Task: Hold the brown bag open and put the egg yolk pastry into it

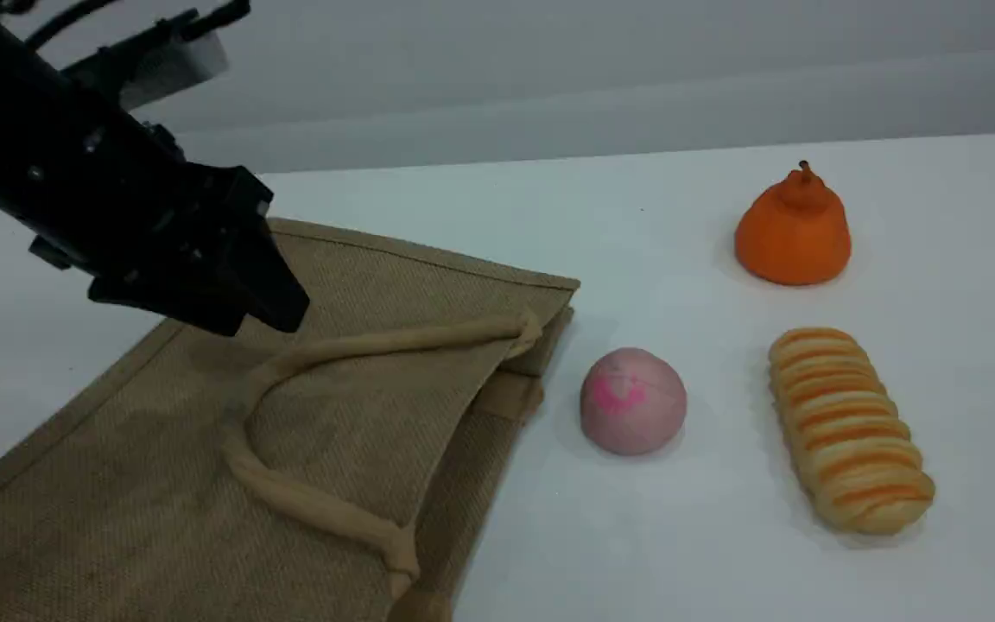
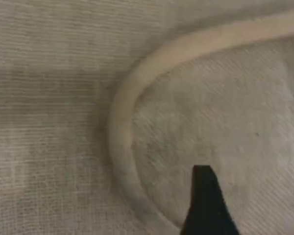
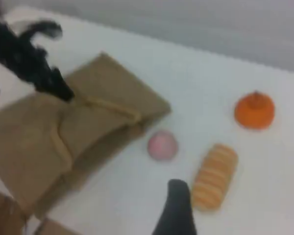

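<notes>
The brown bag [image 1: 161, 484] lies flat on the table's left side, its mouth toward the middle and its beige handle [image 1: 377, 345] looped on top. My left gripper [image 1: 277, 307] hovers just above the bend of that handle, open and holding nothing. In the left wrist view one dark fingertip [image 2: 206, 203] stands over the bag cloth inside the handle [image 2: 120, 122] loop. The right wrist view looks down from high up on the bag [image 3: 34, 142], with one fingertip [image 3: 179, 210] at the bottom edge and nothing in it. The egg yolk pastry is in view in the scene and right wrist frames.
A pink-swirled round egg yolk pastry sits just right of the bag's mouth. A long orange-striped loaf [image 1: 847, 428] lies further right, and an orange pear-shaped thing [image 1: 794, 229] stands behind it. The white table [image 1: 653, 536] ends at a grey wall.
</notes>
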Controlling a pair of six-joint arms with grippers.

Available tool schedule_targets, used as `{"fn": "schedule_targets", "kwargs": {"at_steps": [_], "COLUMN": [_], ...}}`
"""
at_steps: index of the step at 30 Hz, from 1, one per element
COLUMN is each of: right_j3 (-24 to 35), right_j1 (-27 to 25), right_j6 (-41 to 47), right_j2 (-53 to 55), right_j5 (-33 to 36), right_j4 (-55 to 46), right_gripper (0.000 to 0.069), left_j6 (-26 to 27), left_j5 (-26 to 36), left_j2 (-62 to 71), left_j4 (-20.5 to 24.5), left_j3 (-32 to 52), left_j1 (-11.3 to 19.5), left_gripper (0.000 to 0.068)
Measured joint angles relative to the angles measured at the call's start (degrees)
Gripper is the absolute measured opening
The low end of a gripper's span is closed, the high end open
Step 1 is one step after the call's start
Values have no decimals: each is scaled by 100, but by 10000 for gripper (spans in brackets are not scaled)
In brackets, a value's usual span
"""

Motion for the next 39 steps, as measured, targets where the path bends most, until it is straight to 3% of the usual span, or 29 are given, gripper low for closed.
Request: {"fn": "schedule_targets", "kwargs": {"at_steps": [8, 13, 23, 30, 39], "right_j3": [1439, 2170, 2830, 2825, 2825], "right_j1": [0, 0, 0, 0, 0], "right_j6": [-129, -165, -150, -150, -150], "right_j2": [-714, -1249, -1707, -1707, -1707], "right_j5": [-26, -671, -950, -987, -983], "right_j4": [33, -33, 33, 73, 68], "right_gripper": [531, 531, 531, 531, 531], "left_j6": [26, -11, -179, -1024, -2514], "left_j5": [749, 1203, 1907, 2311, 3369], "left_j2": [-947, -1920, -4238, -5786, -7138], "left_j4": [151, 136, 142, 620, 1903], "left_j3": [0, 0, 47, 47, 47], "left_j1": [0, 0, 0, 0, 0], "left_gripper": [416, 416, 417, 417, 417]}}
